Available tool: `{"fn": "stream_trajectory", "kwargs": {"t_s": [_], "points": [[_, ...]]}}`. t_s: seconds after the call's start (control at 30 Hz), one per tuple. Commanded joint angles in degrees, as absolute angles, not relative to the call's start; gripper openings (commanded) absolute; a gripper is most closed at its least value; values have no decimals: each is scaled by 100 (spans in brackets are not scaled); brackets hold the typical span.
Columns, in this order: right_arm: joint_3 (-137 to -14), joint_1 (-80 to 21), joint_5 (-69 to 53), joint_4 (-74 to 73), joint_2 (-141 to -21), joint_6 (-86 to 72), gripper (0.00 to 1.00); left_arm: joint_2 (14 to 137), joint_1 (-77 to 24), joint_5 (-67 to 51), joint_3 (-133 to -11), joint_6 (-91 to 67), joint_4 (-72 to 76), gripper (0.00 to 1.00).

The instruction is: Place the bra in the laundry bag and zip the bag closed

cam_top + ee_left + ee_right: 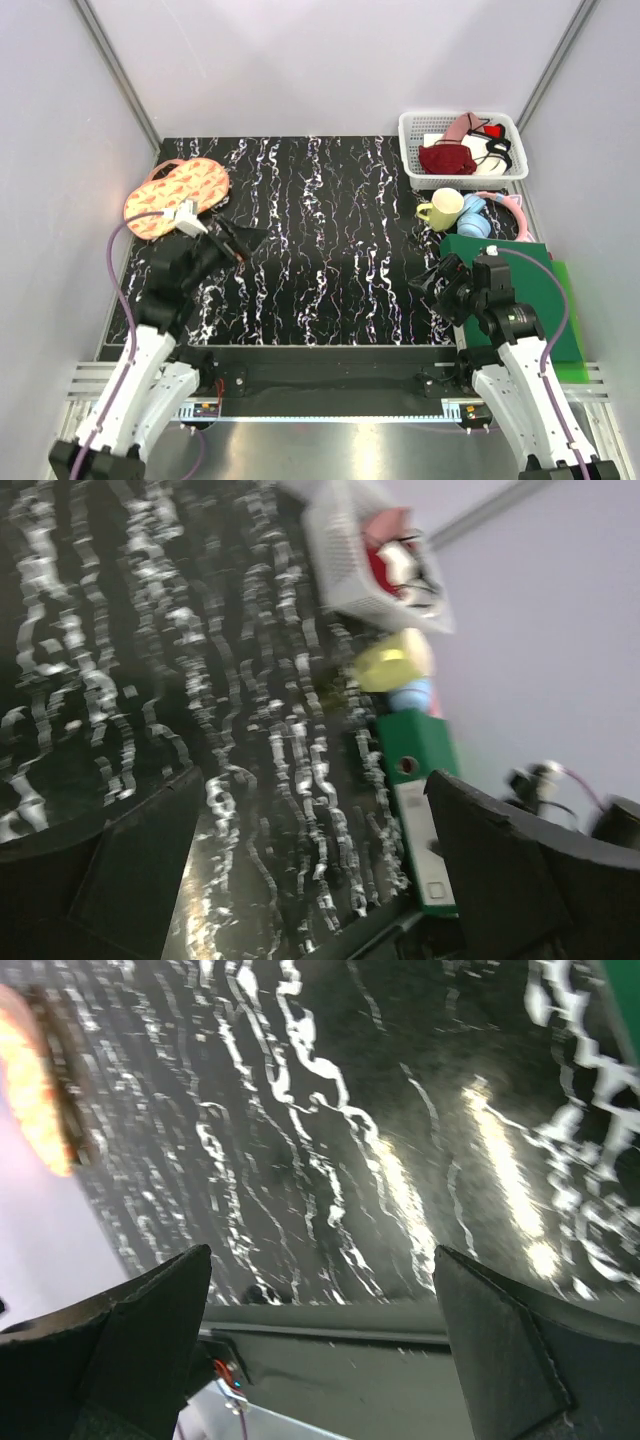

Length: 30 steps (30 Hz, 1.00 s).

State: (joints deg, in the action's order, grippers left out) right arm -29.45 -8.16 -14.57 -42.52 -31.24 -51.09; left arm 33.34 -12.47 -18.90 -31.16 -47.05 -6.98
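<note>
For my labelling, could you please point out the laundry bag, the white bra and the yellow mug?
laundry bag [178, 195]: top view, middle of its printed outer face.
white bra [481, 150]: top view, on a white cup.
yellow mug [447, 208]: top view, middle of the mug.

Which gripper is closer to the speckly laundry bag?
Left. The left gripper hangs just beside the laundry bag; the right gripper is far off across the table.

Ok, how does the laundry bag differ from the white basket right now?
The laundry bag is peach printed fabric, the white basket perforated plastic. The laundry bag lies flat at far left; the white basket stands far right, holding garments. Both rest on the black marbled table.
</note>
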Motion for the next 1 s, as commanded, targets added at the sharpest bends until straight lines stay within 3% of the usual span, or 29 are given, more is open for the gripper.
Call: {"fn": "stream_trajectory", "kwargs": {"t_s": [0.0, 0.1, 0.13, 0.23, 0.37, 0.5, 0.8, 0.97], "points": [[-3734, -782, -1020, -5150, -3094, -4720, 100, 4288, -1292, -164, -3998, -4455, -1995, 99], [-4314, -782, -1002, -5308, -3085, -4562, 100, 4918, -1099, 884, -4541, -5435, -2372, 99], [-4463, -782, -1045, -5343, -3189, -4353, 100, 5096, -812, 740, -4640, -5484, -2330, 99], [-5253, -791, -1081, -5659, -3601, -3957, 100, 5930, -502, 439, -5297, -4853, -1942, 99], [-6072, -791, -791, -6433, -4497, -3657, 99, 7266, -396, 1508, -6921, -4509, -3039, 99], [-6696, -782, -703, -6741, -4974, -3068, 100, 9222, 236, 1450, -7976, -3974, -3375, 99], [-6768, -782, -607, -6855, -5264, -2584, 100, 12013, 606, 1415, -10317, -3015, -3305, 89], [-6873, -782, -527, -6908, -5528, -2417, 100, 12674, 738, 915, -10513, -3778, -3603, 70]]}}
